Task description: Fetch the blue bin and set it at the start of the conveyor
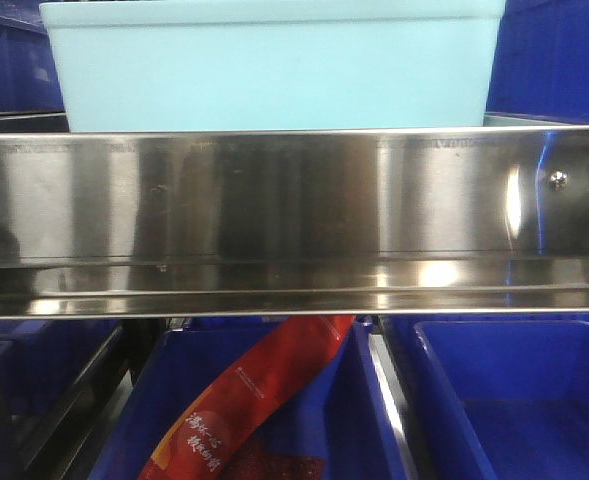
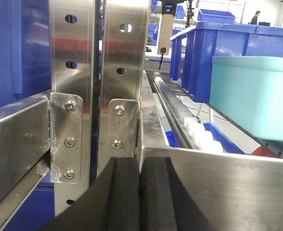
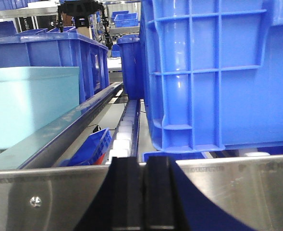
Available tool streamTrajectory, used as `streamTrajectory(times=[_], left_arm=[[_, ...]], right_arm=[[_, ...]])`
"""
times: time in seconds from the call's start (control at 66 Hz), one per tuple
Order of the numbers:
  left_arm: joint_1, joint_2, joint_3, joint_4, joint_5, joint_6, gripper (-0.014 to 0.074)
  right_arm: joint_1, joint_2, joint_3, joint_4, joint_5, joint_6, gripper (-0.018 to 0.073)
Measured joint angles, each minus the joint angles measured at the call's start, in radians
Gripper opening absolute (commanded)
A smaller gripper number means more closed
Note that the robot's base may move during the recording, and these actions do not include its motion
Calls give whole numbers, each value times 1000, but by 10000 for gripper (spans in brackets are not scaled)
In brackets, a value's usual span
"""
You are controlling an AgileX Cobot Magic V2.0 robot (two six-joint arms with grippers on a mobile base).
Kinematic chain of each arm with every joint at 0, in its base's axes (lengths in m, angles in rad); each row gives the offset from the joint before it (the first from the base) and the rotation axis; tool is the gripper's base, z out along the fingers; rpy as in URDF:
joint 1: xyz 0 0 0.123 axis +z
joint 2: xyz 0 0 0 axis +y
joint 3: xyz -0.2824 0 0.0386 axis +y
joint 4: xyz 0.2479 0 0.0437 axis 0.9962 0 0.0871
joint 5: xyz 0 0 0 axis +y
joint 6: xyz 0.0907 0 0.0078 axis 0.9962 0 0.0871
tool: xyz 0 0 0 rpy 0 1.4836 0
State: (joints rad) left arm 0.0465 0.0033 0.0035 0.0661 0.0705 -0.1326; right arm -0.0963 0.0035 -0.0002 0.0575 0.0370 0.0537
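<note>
Front view: the tub (image 1: 274, 70) stands behind the rail (image 1: 294, 220), its base hidden and its top cut off. Left wrist: left gripper (image 2: 140, 197) pressed closed, empty; the tub is cropped at right. Right wrist: right gripper (image 3: 142, 197) closed, empty; the tub is at left.

Left pincer (image 2: 140, 166), right pincer (image 3: 142, 163) closed

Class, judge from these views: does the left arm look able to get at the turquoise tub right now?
Probably not directly. The left gripper, jaws shut, sits low with the steel rail between it and the turquoise tub, which lies higher and to the right.
</note>
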Motion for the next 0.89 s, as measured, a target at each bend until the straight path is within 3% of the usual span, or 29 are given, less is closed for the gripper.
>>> streamTrajectory(times=[0.454, 0.893], left_arm=[[0, 0, 0, 0, -2, 0, -111], [0, 0, 0, 0, -104, 0, -111]], right_arm=[[0, 0, 0, 0, 0, 0, -162], [0, 0, 0, 0, -26, 0, -162]])
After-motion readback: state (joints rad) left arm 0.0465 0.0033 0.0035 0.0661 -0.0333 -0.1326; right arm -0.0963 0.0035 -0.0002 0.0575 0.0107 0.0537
